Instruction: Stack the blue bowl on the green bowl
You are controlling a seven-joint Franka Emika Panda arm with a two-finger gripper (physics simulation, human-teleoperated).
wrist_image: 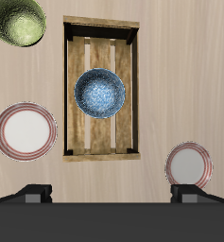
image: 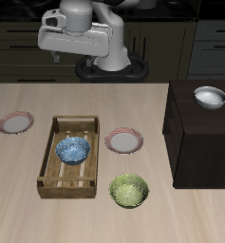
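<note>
Gripper hangs high at the desk's back edge, fingers apart, empty. Blue bowl sits in the wooden crate (mid-desk); green bowl near the front edge. Likely glazed, rigid, slick: pinch its rim.

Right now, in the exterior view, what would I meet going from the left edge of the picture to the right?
Red-rimmed plate → wooden crate holding the blue bowl → second red-rimmed plate → white-grey bowl on the dark cabinet.
</note>
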